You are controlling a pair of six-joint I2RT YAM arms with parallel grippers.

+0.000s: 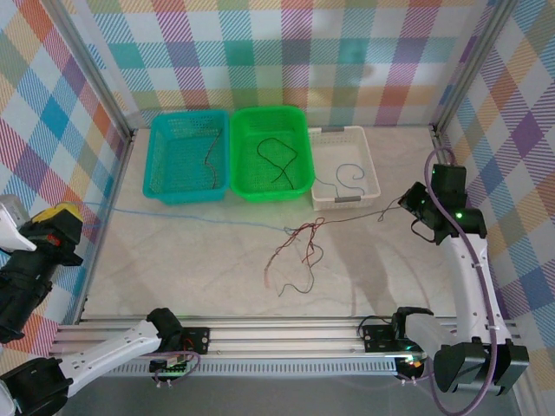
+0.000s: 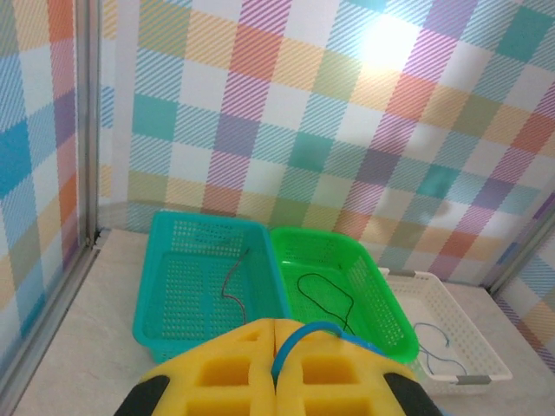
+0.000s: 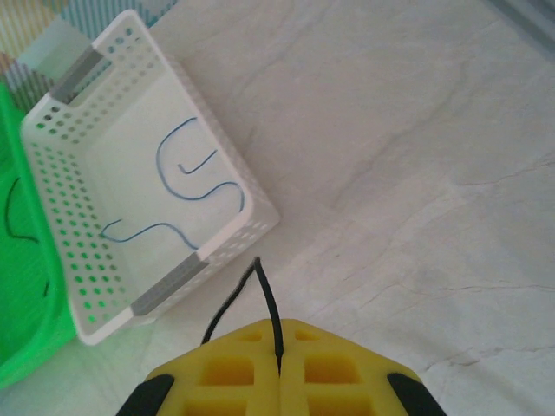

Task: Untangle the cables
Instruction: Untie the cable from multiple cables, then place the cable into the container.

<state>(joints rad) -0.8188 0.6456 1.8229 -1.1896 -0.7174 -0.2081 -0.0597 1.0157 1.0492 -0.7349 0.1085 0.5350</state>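
Cables (image 1: 299,247) lie tangled in the middle of your table (image 1: 191,269), near the white basket (image 1: 374,169). Your left gripper (image 2: 276,334) pinches a blue cable (image 2: 310,328); your right gripper (image 3: 279,345) clamps a black cable (image 3: 268,295).

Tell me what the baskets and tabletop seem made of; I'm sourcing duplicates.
The teal basket, green basket and white basket: likely moulded plastic, slightly glossy, perforated walls. The tabletop: pale with grey veins, marble-look, possibly laminate; smooth, matte.

Smooth, matt, faintly marbled worktop (image 1: 191,269). Teal basket (image 1: 178,169), green basket (image 1: 269,196) and white basket (image 1: 338,132): perforated glossy plastic. Matt yellow left end effector fingers (image 2: 217,377). Smooth-sheathed blue cable (image 2: 308,327) and black cable (image 3: 270,312).
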